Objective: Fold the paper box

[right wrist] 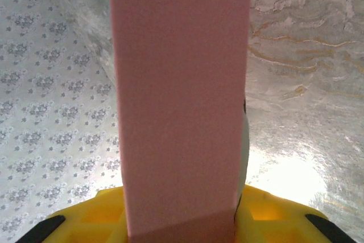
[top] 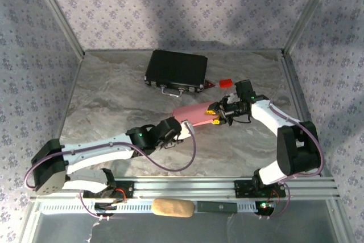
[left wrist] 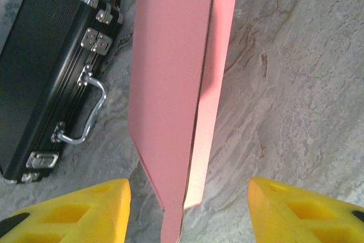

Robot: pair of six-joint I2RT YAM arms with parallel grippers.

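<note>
The right tool [top: 214, 115] is clenched on one end of the paper box [top: 193, 114]. In the right wrist view its yellow fingers [right wrist: 85, 220] sit on both sides of the pink card [right wrist: 179, 83], which runs straight out ahead of the tool [right wrist: 182, 211].

The left tool [top: 187, 126] is released at the box's other end. In the left wrist view its two yellow fingers [left wrist: 85, 209] stand wide apart, with the box [left wrist: 168, 83] between them and touching neither. A rounded tab reaches back toward the tool [left wrist: 187, 189], and one long flap shows a paler face along its edge. The box runs from one tool to the other.

Below both tools lies a table [top: 114, 95] with a grey, marble-like top. Beyond the left tool and to its left is a black case [left wrist: 40, 72] with metal latches and a wire handle, lying flat. In the top view the case [top: 175, 69] lies beyond both tools, and a small red block [top: 226, 83] sits just beside its right end, beyond the right tool. Walls [top: 170, 4] covered in pale flowered paper surround the table.
</note>
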